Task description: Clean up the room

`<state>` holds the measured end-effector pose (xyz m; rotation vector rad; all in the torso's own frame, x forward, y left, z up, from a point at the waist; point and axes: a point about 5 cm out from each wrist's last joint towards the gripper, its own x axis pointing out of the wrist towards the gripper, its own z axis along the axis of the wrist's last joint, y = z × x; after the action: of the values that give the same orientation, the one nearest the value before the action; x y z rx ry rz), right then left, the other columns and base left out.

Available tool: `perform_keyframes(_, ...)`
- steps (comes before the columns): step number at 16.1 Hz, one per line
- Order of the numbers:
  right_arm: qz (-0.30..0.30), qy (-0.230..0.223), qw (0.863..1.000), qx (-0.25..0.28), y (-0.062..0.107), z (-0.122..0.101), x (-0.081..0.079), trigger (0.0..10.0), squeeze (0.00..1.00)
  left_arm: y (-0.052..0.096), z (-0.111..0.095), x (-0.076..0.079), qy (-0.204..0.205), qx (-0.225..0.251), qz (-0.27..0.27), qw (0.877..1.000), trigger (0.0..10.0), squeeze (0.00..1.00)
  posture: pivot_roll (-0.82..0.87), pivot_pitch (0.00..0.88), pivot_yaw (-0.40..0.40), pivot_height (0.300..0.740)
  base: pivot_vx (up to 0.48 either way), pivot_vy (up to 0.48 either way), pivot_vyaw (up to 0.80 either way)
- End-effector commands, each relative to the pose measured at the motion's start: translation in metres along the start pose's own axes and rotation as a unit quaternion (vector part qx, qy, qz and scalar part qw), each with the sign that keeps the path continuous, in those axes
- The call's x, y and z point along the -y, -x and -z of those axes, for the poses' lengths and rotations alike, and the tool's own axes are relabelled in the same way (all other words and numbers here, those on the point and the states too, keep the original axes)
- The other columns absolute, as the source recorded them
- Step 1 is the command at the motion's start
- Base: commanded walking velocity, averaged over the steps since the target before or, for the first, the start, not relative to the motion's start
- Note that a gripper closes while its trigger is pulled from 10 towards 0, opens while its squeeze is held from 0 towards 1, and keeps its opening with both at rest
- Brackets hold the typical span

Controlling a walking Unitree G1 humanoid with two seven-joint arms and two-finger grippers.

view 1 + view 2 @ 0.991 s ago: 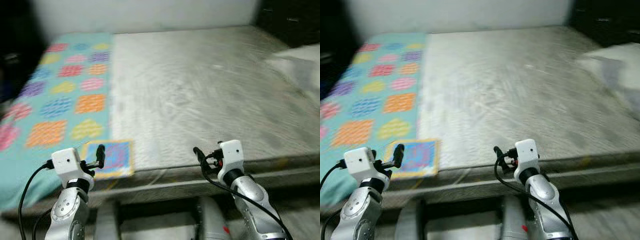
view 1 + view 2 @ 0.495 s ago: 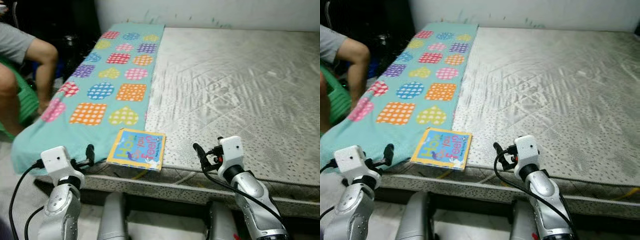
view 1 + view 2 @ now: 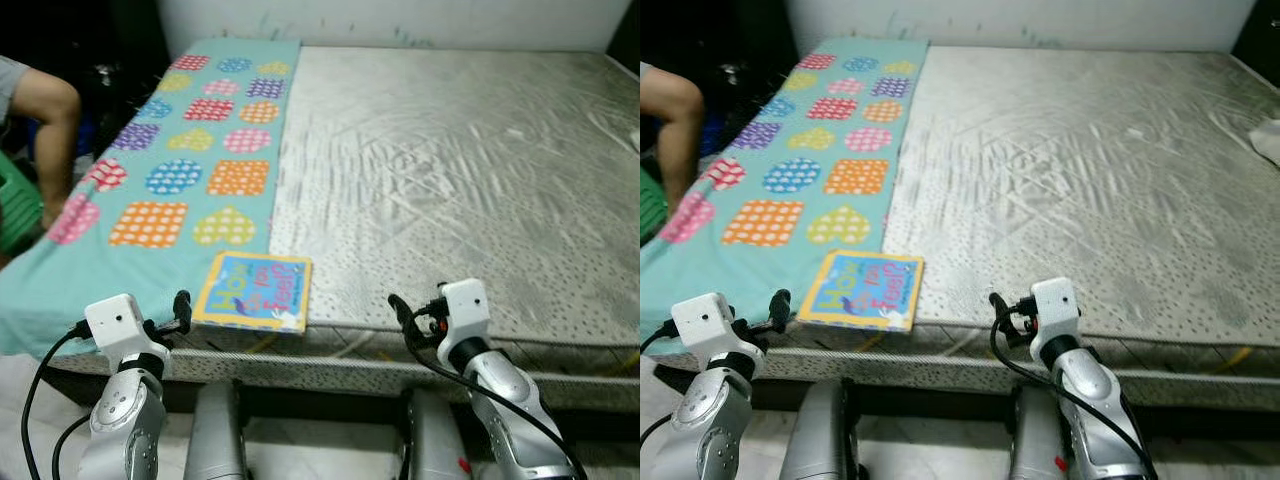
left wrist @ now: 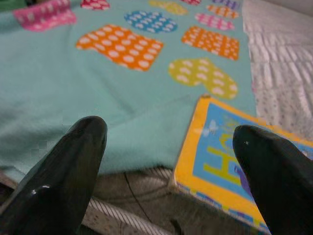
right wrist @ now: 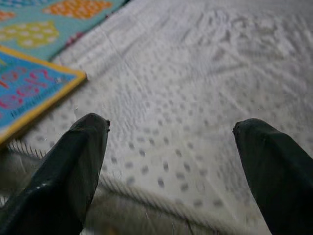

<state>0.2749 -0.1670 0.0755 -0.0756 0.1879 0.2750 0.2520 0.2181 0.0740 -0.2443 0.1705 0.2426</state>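
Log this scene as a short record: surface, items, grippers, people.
surface: bare grey mattress, its left part covered by a teal blanket with coloured dotted shapes
items: book flat at the near edge, partly on the blanket, partly on the mattress
left gripper: jaws open, low before the near edge, book's corner just ahead
right gripper: jaws open, before the near edge, to the right of the book
people: a person's leg beside the bed on the left
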Motion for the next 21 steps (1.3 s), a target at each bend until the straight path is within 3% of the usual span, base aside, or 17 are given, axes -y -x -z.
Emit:
perform_keyframes(1,-0.002,-0.003,1.0,0.008,0.002,-0.004,0.002,10.0,0.0,-0.004,-0.007,-0.01,0.002,0.011,-0.024,1.0,10.0,0.0,-0.11,0.079,-0.002,0.496,0.0,0.0,0.0)
perform_keyframes(5,-0.002,-0.012,1.0,0.006,0.006,-0.004,0.004,10.0,0.0,-0.008,-0.012,-0.019,0.007,0.019,-0.044,0.999,10.0,0.0,-0.12,0.096,-0.012,0.476,0.0,0.0,0.0)
perform_keyframes(10,-0.003,-0.002,1.0,-0.009,0.012,-0.001,0.008,10.0,0.0,0.0,-0.021,-0.029,0.025,0.047,-0.081,0.995,10.0,0.0,-0.12,0.12,-0.037,0.476,0.0,0.0,0.0)
perform_keyframes(12,-0.005,-0.001,1.0,-0.016,0.014,0.0,0.01,10.0,0.0,-0.001,-0.021,-0.048,0.023,0.039,-0.112,0.993,10.0,0.0,-0.12,0.127,-0.053,0.476,0.0,0.0,0.0)
perform_keyframes(15,-0.007,0.003,1.0,-0.018,0.013,-0.002,0.011,10.0,0.0,-0.015,-0.028,-0.038,0.024,0.035,-0.083,0.996,10.0,0.0,-0.13,0.117,-0.05,0.476,0.0,0.0,0.0)
perform_keyframes(19,-0.004,0.003,1.0,-0.019,0.011,-0.002,0.011,10.0,0.0,-0.016,-0.025,-0.024,0.015,0.034,-0.051,0.998,10.0,0.0,-0.12,0.106,-0.047,0.476,0.0,0.0,0.0)
perform_keyframes(21,-0.002,0.003,1.0,-0.019,0.011,-0.002,0.011,10.0,0.0,-0.019,-0.029,-0.025,0.019,0.039,-0.051,0.998,10.0,0.0,-0.12,0.105,-0.047,0.476,0.0,0.0,0.0)
